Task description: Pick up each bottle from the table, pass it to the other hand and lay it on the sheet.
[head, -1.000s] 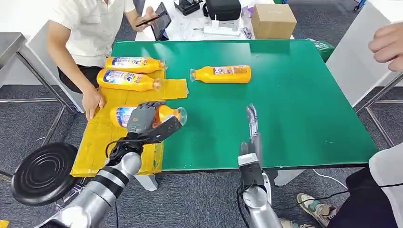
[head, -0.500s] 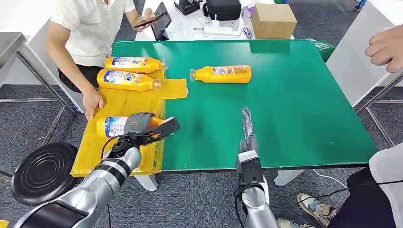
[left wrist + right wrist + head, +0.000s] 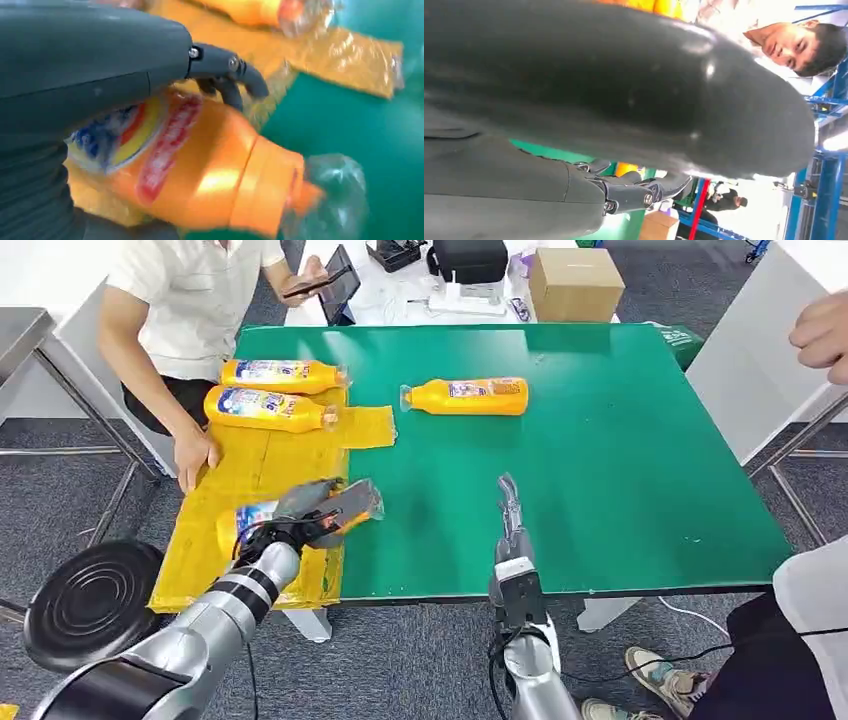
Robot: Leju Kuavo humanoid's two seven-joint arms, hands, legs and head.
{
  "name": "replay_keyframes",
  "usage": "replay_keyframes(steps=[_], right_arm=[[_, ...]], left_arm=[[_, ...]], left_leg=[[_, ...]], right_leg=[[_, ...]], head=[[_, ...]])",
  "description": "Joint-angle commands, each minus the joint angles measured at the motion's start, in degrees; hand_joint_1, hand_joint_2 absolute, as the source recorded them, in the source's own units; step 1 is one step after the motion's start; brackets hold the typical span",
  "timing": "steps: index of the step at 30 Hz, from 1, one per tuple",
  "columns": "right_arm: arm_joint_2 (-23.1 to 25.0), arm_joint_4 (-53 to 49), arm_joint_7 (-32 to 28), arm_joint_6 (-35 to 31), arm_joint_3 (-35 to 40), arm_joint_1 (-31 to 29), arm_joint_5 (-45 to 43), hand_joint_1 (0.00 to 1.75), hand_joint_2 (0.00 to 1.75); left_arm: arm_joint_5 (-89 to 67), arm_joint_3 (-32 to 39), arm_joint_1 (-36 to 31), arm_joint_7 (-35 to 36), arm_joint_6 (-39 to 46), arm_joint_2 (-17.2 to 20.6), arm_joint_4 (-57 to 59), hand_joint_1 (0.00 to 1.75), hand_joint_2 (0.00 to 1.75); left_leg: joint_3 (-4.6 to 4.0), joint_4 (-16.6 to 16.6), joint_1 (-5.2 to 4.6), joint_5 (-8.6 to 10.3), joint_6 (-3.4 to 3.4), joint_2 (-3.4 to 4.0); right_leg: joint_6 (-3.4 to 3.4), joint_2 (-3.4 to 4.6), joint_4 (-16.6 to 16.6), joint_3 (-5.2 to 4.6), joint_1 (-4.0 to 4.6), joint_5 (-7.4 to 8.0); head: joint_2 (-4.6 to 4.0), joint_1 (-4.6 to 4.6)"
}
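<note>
My left hand (image 3: 312, 506) grips an orange bottle (image 3: 252, 521) with a blue and white label, low over the near right part of the yellow sheet (image 3: 262, 462). In the left wrist view the bottle (image 3: 200, 170) lies across the palm, its clear-wrapped cap pointing at the green table, with dark fingers (image 3: 226, 75) curled over it. Two more orange bottles (image 3: 282, 373) (image 3: 268, 408) lie on the sheet's far end. Another bottle (image 3: 466, 396) lies on the green table (image 3: 620, 460). My right hand (image 3: 510, 512) hangs open and empty over the table's near edge, fingers (image 3: 639, 192) extended.
A seated person rests a hand (image 3: 195, 454) on the sheet's left edge and holds a phone (image 3: 322, 280). Another person's hand (image 3: 822, 335) shows at far right. A black round stool (image 3: 92, 602) stands near left. A cardboard box (image 3: 574, 282) sits beyond the table.
My left hand has carried the bottle down and left, from above the sheet's right edge to low over its near part. My right hand has sunk slightly.
</note>
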Motion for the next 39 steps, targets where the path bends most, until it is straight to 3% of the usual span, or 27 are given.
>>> replay_keyframes(steps=[1, 14, 21, 23, 25, 32, 33, 36, 37, 38, 39], right_arm=[[-0.4, 6.2, -0.9, -0.5, -0.3, -3.2, -1.0, 0.0, 0.0], [-0.6, 6.0, -1.0, -0.6, -1.1, -2.9, -1.2, 0.0, 0.0], [-0.9, 2.8, -3.2, -3.3, -2.0, -0.2, -1.0, 0.0, 0.0], [-1.4, -0.5, -3.2, -8.3, -0.7, 1.1, -1.3, 0.0, 0.0], [-2.0, -1.6, -3.2, -9.5, 0.5, 1.9, -2.6, 0.0, 0.0], [-3.2, -3.5, -3.2, -10.3, 2.6, 2.9, -4.4, 0.0, 0.0], [-3.7, -4.3, -3.2, -9.8, 3.1, 3.3, -5.8, 0.0, 1.75], [-5.3, -6.9, -3.2, -14.8, 5.0, 4.0, -6.2, 0.0, 1.75], [-5.5, -2.8, -3.2, -16.7, 4.4, 3.1, -4.4, 0.0, 1.75], [-6.0, 1.0, -2.9, -17.0, 4.2, 1.9, -1.7, 0.0, 1.75], [-8.9, 5.9, 2.2, -17.7, 5.7, 0.3, 7.4, 0.0, 1.75]], left_arm=[[-1.5, -1.0, -1.5, -1.7, -0.7, -1.0, 4.0, 0.0, 1.75], [-2.0, -4.1, -0.2, -3.6, 0.4, -1.0, 0.5, 0.0, 1.75], [3.2, -6.0, 10.6, -11.0, 9.9, -0.4, -22.2, 0.0, 1.75], [13.2, -4.8, 15.2, -14.5, 10.0, -0.6, -29.8, 0.0, 1.75], [16.3, -5.0, 17.4, -17.0, 13.3, -0.6, -33.6, 0.0, 1.75], [24.9, -5.2, 19.3, -20.5, 12.6, -0.2, -37.4, 0.0, 1.75], [28.9, -5.5, 19.9, -21.1, 10.7, 0.3, -38.9, 0.0, 1.75], [41.3, -7.4, 22.0, -20.7, 5.8, 2.0, -43.0, 0.0, 1.75], [46.8, -7.6, 22.7, -19.4, 4.5, 2.3, -43.2, 0.0, 1.75], [49.0, -7.8, 23.3, -19.1, 4.6, 2.5, -42.9, 0.0, 1.75], [47.8, -7.8, 23.7, -18.5, 8.7, 2.1, -41.2, 0.0, 1.75]], left_leg=[[0.06, 0.0, 0.07, -0.01, -0.09, 0.04], [0.05, 0.0, 0.06, -0.01, -0.07, 0.02], [0.06, 0.0, 0.05, -0.01, -0.07, -0.02], [0.12, -0.1, 0.04, -0.04, -0.09, 0.01], [0.06, 0.0, 0.0, -0.04, -0.05, 0.03], [0.03, 0.0, 0.08, -0.04, -0.1, 0.05], [0.02, 0.0, 0.05, -0.03, -0.08, 0.04], [0.01, 0.0, 0.03, -0.04, -0.07, 0.06], [0.05, 0.0, 0.03, -0.05, -0.08, 0.1], [0.1, 0.0, 0.07, -0.06, -0.1, 0.12], [0.16, -0.1, 0.07, -0.05, -0.08, 0.13]], right_leg=[[-0.12, -0.01, 0.0, 0.08, 0.08, 0.01], [-0.1, -0.02, 0.0, 0.06, 0.06, 0.01], [-0.09, -0.07, -0.1, 0.07, 0.05, -0.02], [-0.12, -0.05, -0.1, 0.13, 0.06, -0.03], [-0.07, 0.0, -0.1, 0.04, 0.01, -0.02], [-0.14, -0.01, 0.0, 0.02, 0.09, 0.01], [-0.11, 0.0, 0.0, -0.01, 0.06, 0.01], [-0.1, 0.01, 0.0, -0.02, 0.05, -0.01], [-0.11, 0.05, -0.1, 0.01, 0.04, -0.01], [-0.15, 0.06, -0.1, 0.06, 0.09, -0.01], [-0.12, 0.08, -0.2, 0.14, 0.08, 0.02]], head=[[0.0, 0.0], [0.0, 0.0], [0.0, 0.0], [0.0, 0.0], [0.0, -0.02], [0.0, 0.0], [0.0, -0.02], [0.0, 0.0], [0.0, 0.0], [0.0, 0.0], [0.0, 0.0]])
